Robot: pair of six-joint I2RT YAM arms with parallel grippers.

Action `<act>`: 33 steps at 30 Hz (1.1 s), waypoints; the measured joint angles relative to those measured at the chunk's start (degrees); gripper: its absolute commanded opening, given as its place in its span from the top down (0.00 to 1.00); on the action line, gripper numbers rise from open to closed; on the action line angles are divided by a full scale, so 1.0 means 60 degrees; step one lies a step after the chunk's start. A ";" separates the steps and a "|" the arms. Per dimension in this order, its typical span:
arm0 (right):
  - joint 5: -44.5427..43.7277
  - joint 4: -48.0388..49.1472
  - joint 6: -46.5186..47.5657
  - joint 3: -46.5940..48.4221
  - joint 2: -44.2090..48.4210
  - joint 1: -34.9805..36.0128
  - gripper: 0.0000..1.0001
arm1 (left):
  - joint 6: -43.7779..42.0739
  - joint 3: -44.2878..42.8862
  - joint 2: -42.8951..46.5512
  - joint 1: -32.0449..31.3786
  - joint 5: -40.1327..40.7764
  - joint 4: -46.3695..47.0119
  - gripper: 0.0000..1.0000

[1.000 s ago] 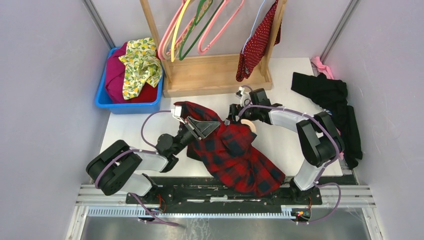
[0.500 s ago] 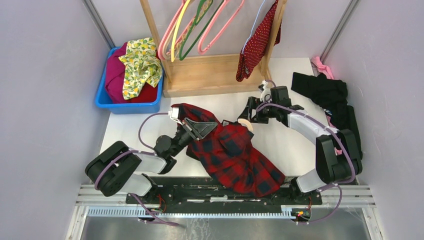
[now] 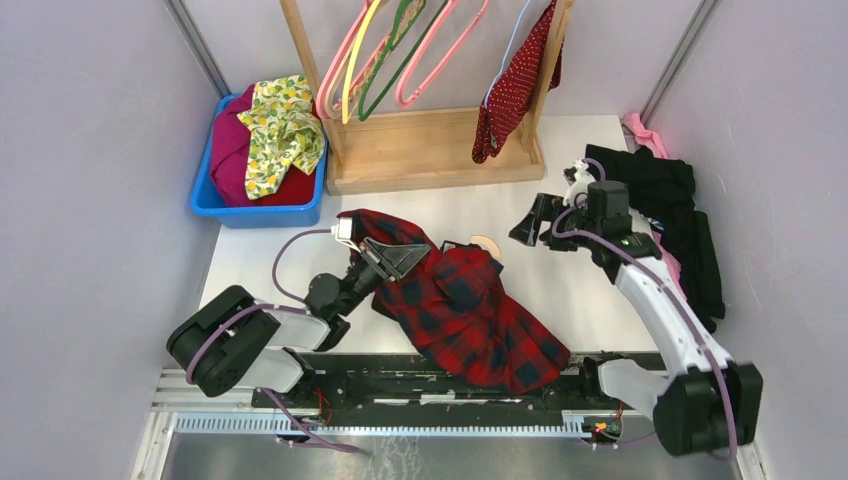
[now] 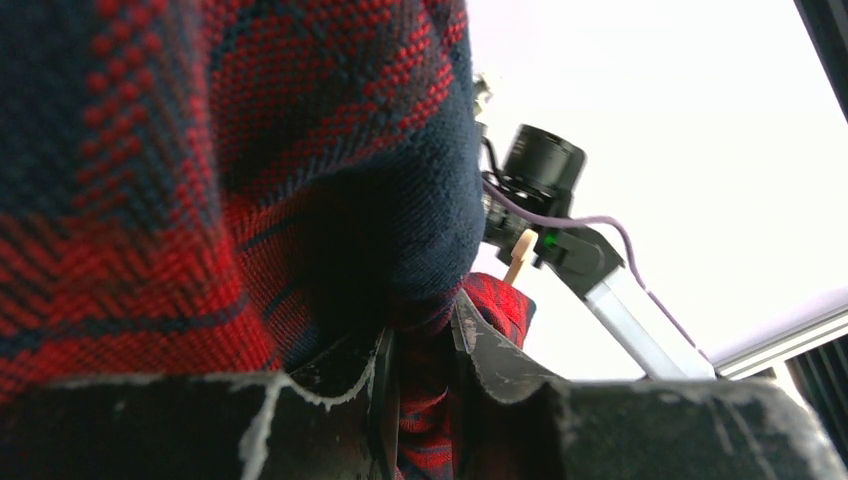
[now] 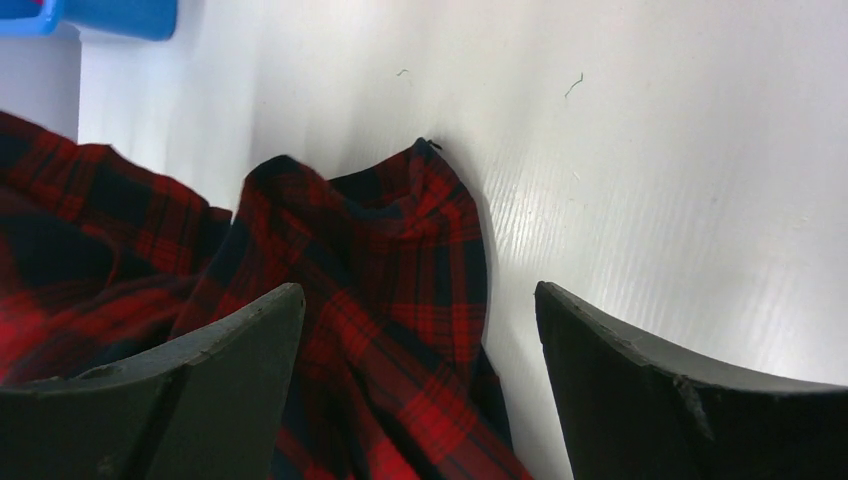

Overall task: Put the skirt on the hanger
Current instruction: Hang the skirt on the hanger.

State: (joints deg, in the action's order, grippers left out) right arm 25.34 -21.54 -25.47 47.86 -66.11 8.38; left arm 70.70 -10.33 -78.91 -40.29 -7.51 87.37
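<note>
The dark-red dotted skirt (image 3: 512, 90) hangs at the right end of the wooden rack, draped from the thin pale hanger (image 3: 503, 58). Neither gripper is near it. My left gripper (image 3: 400, 255) (image 4: 420, 350) is shut on a fold of the red-and-black plaid garment (image 3: 470, 310) (image 4: 150, 150), which lies on the table in front of the arms. My right gripper (image 3: 527, 228) (image 5: 418, 300) stands open and empty above the white table, right of the plaid garment (image 5: 380, 260). A pale wooden hanger tip (image 3: 487, 243) pokes out of the plaid cloth.
A blue bin (image 3: 215, 200) at the back left holds magenta cloth and a lemon-print cloth (image 3: 280, 125). The wooden rack (image 3: 430, 150) carries pink, yellow and green hangers (image 3: 430, 60). Black clothes (image 3: 660, 190) and a pink cloth (image 3: 645, 135) lie at the right edge.
My right arm has swung right, away from the plaid garment and its wooden hanger, with its jaws slightly wider. The left gripper has kept its hold on the plaid cloth.
</note>
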 measured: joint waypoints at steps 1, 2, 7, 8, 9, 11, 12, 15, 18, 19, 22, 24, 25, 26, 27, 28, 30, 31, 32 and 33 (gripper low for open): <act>-0.0062 -0.0248 0.0062 0.0000 0.0426 0.0000 0.10 | 0.0000 0.0022 0.0015 0.0007 0.0018 0.0004 0.97; -0.0113 -0.0495 0.0127 0.0000 0.0841 0.0000 0.10 | 0.0004 0.0044 0.0033 0.0007 0.0040 0.0000 0.97; -0.0233 -0.1931 0.0441 0.0004 0.2626 0.0000 0.13 | 0.0004 0.0073 0.0095 0.0007 0.0160 0.0000 0.97; -0.0240 -0.2244 0.0484 0.0004 0.2922 0.0000 0.13 | 0.0004 0.0076 0.0102 0.0007 0.0178 0.0000 0.97; -0.0237 -0.2532 0.0525 0.0004 0.3195 0.0000 0.14 | 0.0004 0.0076 0.0102 0.0007 0.0200 0.0000 0.97; -0.0149 -0.3056 0.0561 0.0004 0.3683 0.0000 0.17 | 0.0004 0.0076 0.0102 0.0007 0.0233 0.0000 0.97; -0.0076 -0.3217 0.0565 0.0004 0.3843 0.0000 0.18 | 0.0004 0.0076 0.0102 0.0007 0.0237 0.0000 0.97; 0.0423 -0.3559 0.0532 0.0000 0.4258 0.0000 0.20 | 0.0007 0.0080 0.0109 0.0007 0.0240 0.0000 0.97; 0.1129 -0.3585 0.0477 -0.0138 0.4583 0.0000 0.22 | 0.0015 0.0080 0.0113 0.0007 0.0240 0.0000 0.97; 0.1457 -0.3563 0.0448 -0.0237 0.4688 0.0004 0.23 | 0.0018 0.0080 0.0113 0.0007 0.0240 0.0000 0.97; 0.2335 -0.3282 0.0215 -0.0707 0.4980 0.0106 0.22 | 0.0106 0.0080 0.0113 0.0007 0.0240 0.0000 0.97; 0.2707 -0.2772 -0.0062 -0.1151 0.5144 0.0295 0.22 | 0.0146 0.0080 0.0113 0.0007 0.0244 0.0000 0.97; 0.2863 -0.2459 -0.0244 -0.1472 0.5238 0.0463 0.22 | 0.0153 0.0080 0.0113 0.0007 0.0244 0.0000 0.97; 0.2958 -0.2109 -0.0433 -0.1847 0.5351 0.0688 0.22 | 0.0157 0.0080 0.0113 0.0007 0.0244 0.0000 0.97; 0.2998 -0.1931 -0.0557 -0.2095 0.5406 0.0889 0.21 | 0.0160 0.0080 0.0113 0.0007 0.0244 0.0000 0.97; 0.2951 -0.1749 -0.0678 -0.2331 0.5442 0.1184 0.20 | 0.0164 0.0080 0.0113 0.0007 0.0244 0.0000 0.97; 0.2692 -0.1388 -0.0816 -0.2623 0.5501 0.1832 0.20 | 0.0171 0.0080 0.0113 0.0007 0.0248 0.0000 0.97; 0.2499 -0.1213 -0.0849 -0.2718 0.5515 0.2204 0.19 | 0.0175 0.0080 0.0113 0.0007 0.0248 0.0000 0.97; 0.2335 -0.1038 -0.0867 -0.2783 0.5526 0.2503 0.19 | 0.0175 0.0080 0.0113 0.0007 0.0248 0.0000 0.97; 0.2098 -0.0812 -0.0892 -0.2856 0.5530 0.2867 0.19 | 0.0175 0.0080 0.0113 0.0007 0.0248 0.0000 0.97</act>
State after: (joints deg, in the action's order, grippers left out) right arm 37.93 -26.41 -30.83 30.72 -32.93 25.58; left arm 71.75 -9.85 -78.24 -40.25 -6.02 87.37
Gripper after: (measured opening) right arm 0.803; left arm 0.259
